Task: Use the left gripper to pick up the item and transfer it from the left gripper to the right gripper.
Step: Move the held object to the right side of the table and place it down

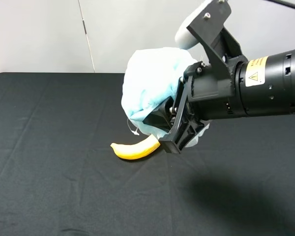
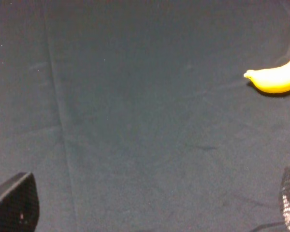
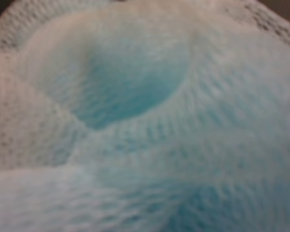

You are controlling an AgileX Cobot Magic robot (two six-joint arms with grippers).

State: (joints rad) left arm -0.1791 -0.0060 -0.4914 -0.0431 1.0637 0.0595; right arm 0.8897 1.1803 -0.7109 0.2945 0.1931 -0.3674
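Observation:
The light-blue mesh pouf (image 1: pixel 147 83) hangs in the air above the black table, held by my right gripper (image 1: pixel 167 129), the black arm end with the yellow sticker. Its black fingers press into the pouf's lower right side. In the right wrist view the pouf (image 3: pixel 145 116) fills the whole picture, blurred and very close, so the fingers are hidden there. My left gripper (image 2: pixel 152 212) is open and empty: its two dark fingertips (image 2: pixel 14 205) sit far apart at the picture's corners, over bare cloth. The left arm does not show in the exterior high view.
A yellow banana (image 1: pixel 135 149) lies on the black tablecloth (image 1: pixel 49 147), just below the held pouf. It also shows in the left wrist view (image 2: pixel 275 77). A white wall stands behind the table.

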